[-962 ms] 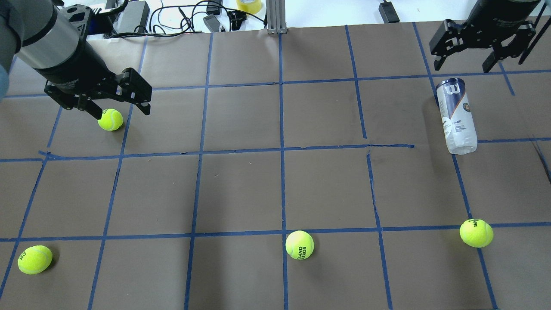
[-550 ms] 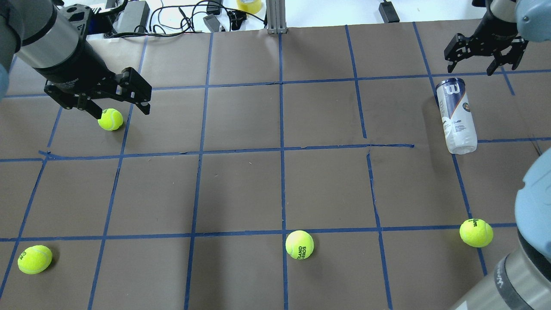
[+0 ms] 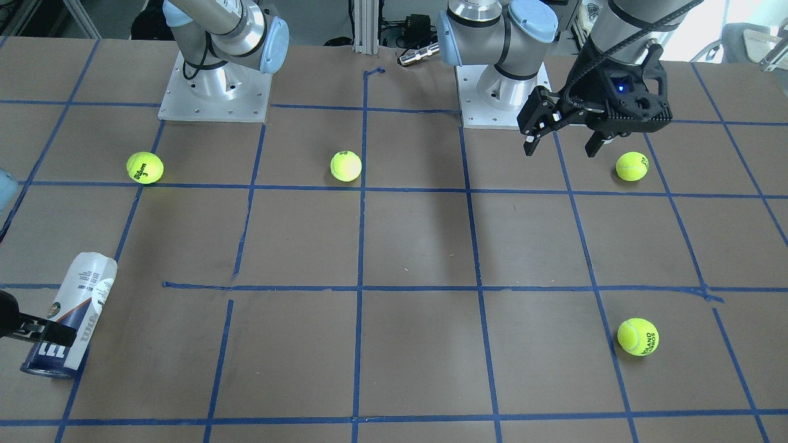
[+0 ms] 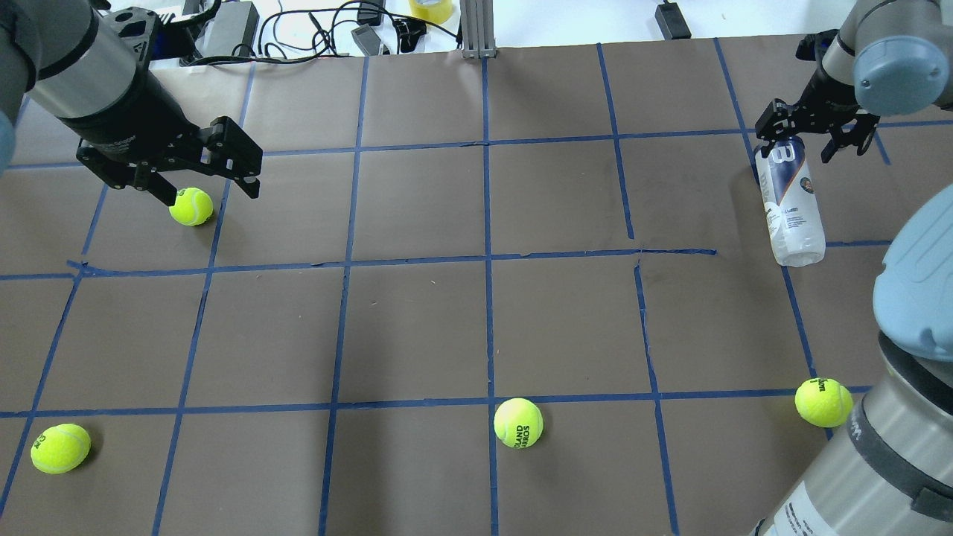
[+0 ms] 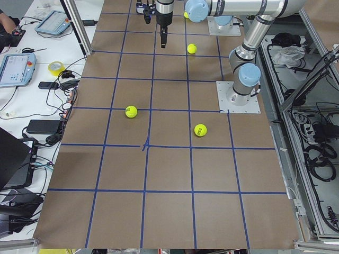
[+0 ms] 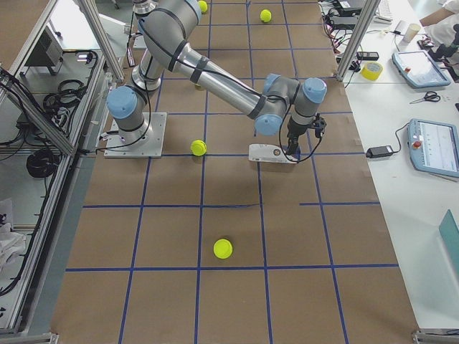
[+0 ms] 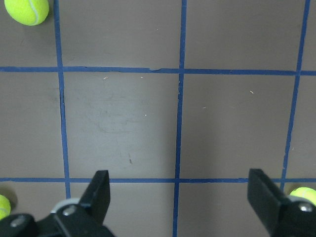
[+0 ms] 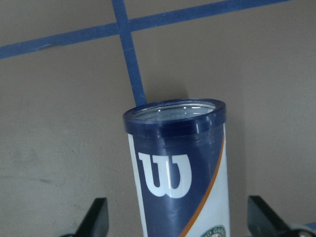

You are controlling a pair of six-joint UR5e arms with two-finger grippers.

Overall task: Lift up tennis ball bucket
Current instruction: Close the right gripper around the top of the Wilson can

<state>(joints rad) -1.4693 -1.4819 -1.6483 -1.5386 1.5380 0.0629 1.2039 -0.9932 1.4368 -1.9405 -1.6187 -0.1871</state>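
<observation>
My right pincer (image 4: 799, 143), released wide, is still above the navy-rimmed end of the tennis ball can (image 4: 794, 212), lower than a second ago, so clenching seems next.

**Four loose balls on a taped grid, bench clutter beyond**

Brown paper table cover (image 4: 417, 327), squared off with blue tape lines (image 4: 488, 223), wavy and broken along the middle row. Scattered across it, well apart, four yellow-green tennis balls:

- Far-left ball (image 4: 191, 206), just beside a tape line.
- Corner ball (image 4: 60, 449), low in the overhead view's left corner.
- Roland Garros ball (image 4: 518, 423), just beside a tape crossing.
- Wilson ball (image 4: 823, 402), by another crossing at the right.

Past the far edge, on a white surface:

- Aluminium post (image 4: 476, 30).
- Tangled black cables (image 4: 313, 30).
- Yellow tape roll (image 4: 430, 9).
- Grey power brick (image 4: 231, 26).

On the side bench, nearer tablet (image 6: 436, 147), farther tablet (image 6: 419, 68) and scissors (image 6: 428, 97) between them.
</observation>
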